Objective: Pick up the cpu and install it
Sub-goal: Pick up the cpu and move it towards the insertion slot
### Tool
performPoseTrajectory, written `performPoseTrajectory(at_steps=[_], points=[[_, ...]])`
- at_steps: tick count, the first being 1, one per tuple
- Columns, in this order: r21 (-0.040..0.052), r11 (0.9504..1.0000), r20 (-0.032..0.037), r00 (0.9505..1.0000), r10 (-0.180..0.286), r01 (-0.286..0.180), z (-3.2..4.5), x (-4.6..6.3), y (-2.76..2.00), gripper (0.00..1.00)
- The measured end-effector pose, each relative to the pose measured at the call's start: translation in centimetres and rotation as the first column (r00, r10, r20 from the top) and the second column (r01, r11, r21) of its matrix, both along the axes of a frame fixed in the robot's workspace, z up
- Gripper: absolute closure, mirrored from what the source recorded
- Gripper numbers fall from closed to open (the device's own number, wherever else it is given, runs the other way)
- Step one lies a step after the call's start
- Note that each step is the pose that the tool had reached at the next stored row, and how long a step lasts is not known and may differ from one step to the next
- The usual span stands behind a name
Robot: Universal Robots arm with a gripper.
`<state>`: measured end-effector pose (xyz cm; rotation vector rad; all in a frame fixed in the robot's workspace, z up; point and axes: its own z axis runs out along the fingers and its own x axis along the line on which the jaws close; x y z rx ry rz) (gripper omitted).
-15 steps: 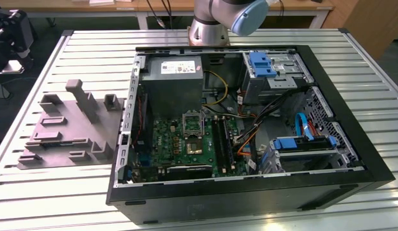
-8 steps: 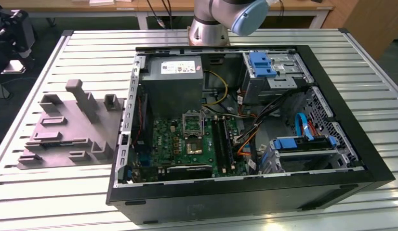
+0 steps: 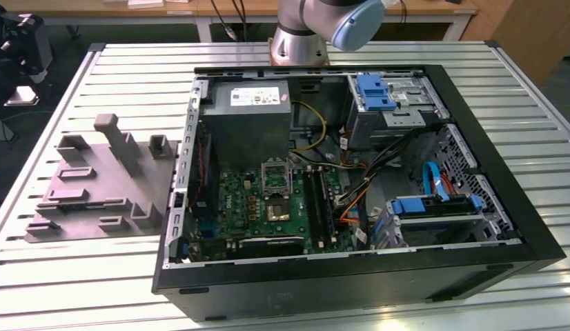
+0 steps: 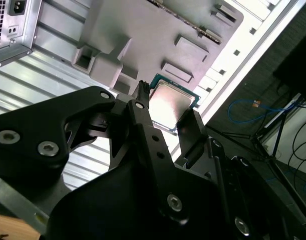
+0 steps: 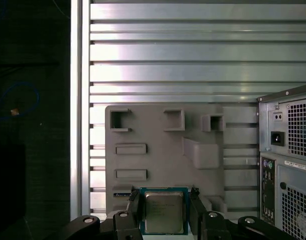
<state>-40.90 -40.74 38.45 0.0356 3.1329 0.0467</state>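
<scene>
The cpu point(image 5: 164, 212) is a flat square chip with a dull silver top and a thin green rim, and it sits between my gripper's point(image 5: 164, 210) two black fingers point(image 5: 134, 207). The second wrist view shows the same grip, with the cpu point(image 4: 170, 102) clamped in the gripper point(image 4: 168, 114) above the grey fixture point(image 4: 158, 30). In the exterior view the gripper point(image 3: 18, 76) hangs at the far upper left with the pale cpu point(image 3: 21, 95) under it, off the table's edge beyond the fixture point(image 3: 92, 186). The motherboard socket point(image 3: 276, 179) lies inside the open computer case point(image 3: 533, 227).
The slatted metal table point(image 3: 295, 52) carries the case and the grey fixture point(image 5: 163, 150) with its upright blocks. The case's rear panel point(image 5: 288, 165) stands close to the fixture. Cables, drive bays and a power supply point(image 3: 252, 117) crowd the case around the socket.
</scene>
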Motion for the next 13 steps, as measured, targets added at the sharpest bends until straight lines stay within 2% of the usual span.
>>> performPoseTrajectory(at_steps=[13], points=[[0.0, 1.0, 0.0, 1.0, 0.0, 0.0, 0.0, 0.37, 0.0, 0.53]])
